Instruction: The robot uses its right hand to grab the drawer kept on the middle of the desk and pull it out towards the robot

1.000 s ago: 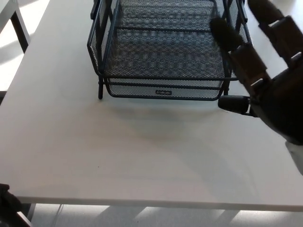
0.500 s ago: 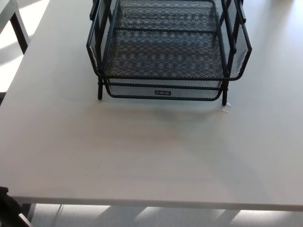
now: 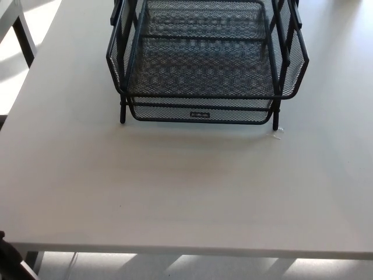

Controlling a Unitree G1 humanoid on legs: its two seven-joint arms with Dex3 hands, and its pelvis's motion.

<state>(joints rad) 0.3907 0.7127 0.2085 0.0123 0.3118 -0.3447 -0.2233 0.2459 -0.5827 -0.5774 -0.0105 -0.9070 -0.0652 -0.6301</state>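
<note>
Sunlight falls in bright patches on the floor at the top left and along the bottom edge, under the big, flat, pale grey desk [image 3: 175, 192]. That smooth desk fills almost the whole head view. A dark leg of another pale table [image 3: 23, 35] shows in the top left corner. Something small and black [image 3: 9, 256] peeks in at the bottom left corner, too little of it to tell what it is.

On the far middle of the desk stands the black wire-mesh drawer tray [image 3: 204, 64]. It is made of thin metal net full of tiny holes, with round black bars along its rims and thin black legs at the front corners. An upper basket sits over a lower one, and the lower front has a small label [image 3: 200, 115]. The sides slope out and the front corners are rounded. A tiny clear scrap [image 3: 278, 133] lies on the desk just beside the front right leg.

Neither robot hand shows, so nobody can tell if the fingers are spread or closed, and nothing touches the tray.
</note>
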